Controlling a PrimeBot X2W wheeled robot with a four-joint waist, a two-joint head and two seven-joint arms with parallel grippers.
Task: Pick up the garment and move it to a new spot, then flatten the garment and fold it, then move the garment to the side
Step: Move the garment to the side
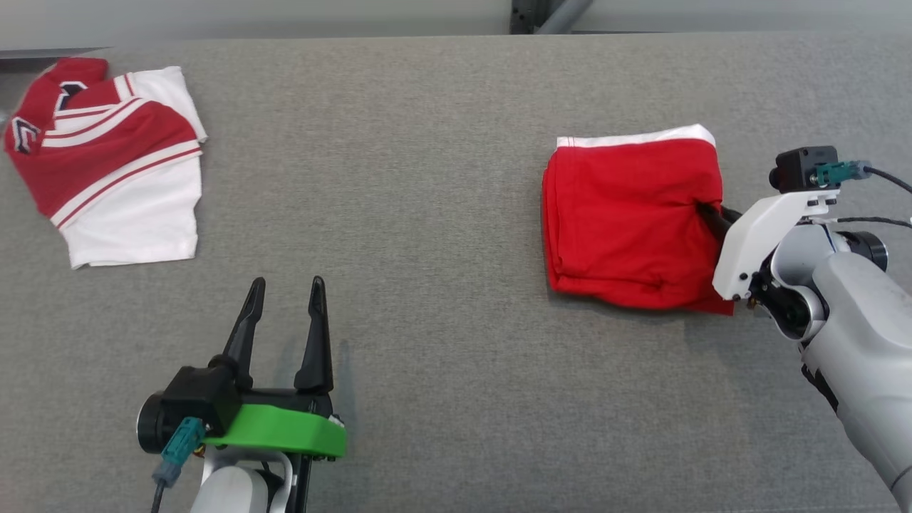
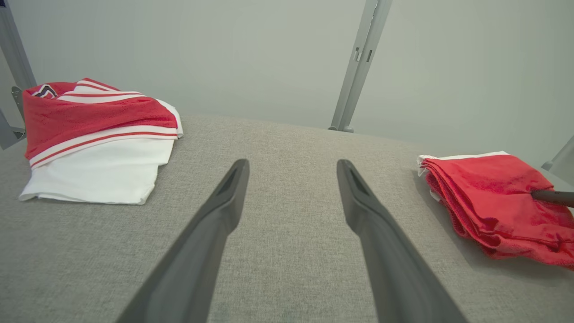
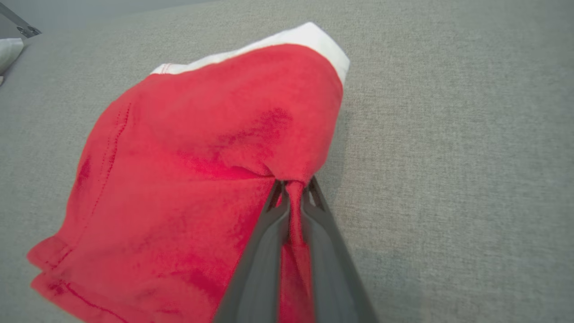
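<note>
On counter [image 1: 442,214], 3 o'clock side: folded red garment [image 1: 630,221], near square. Right fingers [image 1: 714,219] closed, pinching its 3 o'clock edge; garment lies toward 9 o'clock from them. Right arm nearer. Left fingers [image 1: 314,335] spread, empty, 7 o'clock, well apart from garment.

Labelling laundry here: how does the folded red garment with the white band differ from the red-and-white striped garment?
The folded red garment with the white band is nearly all red; the red-and-white striped garment is half white. The red one is a squarish stack; the striped one lies uneven. The right gripper is shut on the red one's edge; nothing touches the striped one. Both rest on the grey fabric surface.
</note>
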